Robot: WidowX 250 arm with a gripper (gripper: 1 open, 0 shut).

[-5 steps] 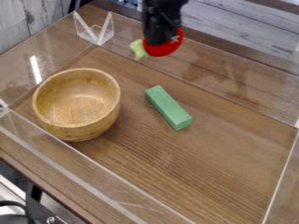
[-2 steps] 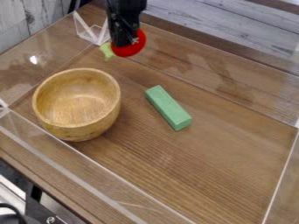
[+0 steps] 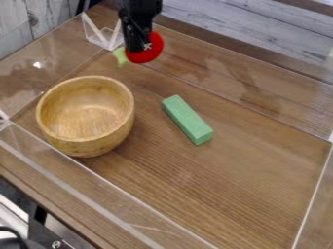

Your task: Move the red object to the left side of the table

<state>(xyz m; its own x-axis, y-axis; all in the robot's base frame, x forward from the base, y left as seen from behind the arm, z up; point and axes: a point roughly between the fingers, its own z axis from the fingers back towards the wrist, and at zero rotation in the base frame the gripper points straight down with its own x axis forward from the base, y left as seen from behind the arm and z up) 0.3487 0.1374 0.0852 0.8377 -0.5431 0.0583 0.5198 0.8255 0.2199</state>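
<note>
The robot's arm [image 3: 148, 10] is finished in black, with a dark tool [image 3: 139, 35] of narrow shape at its end. Finer details of the body are blurred and cannot be made out.

No readable text, label, brand, number or sign shows on anything in the view; the green block [image 3: 189, 120] and the wooden bowl [image 3: 85, 116] to its left show plain, unlettered surfaces.
</note>
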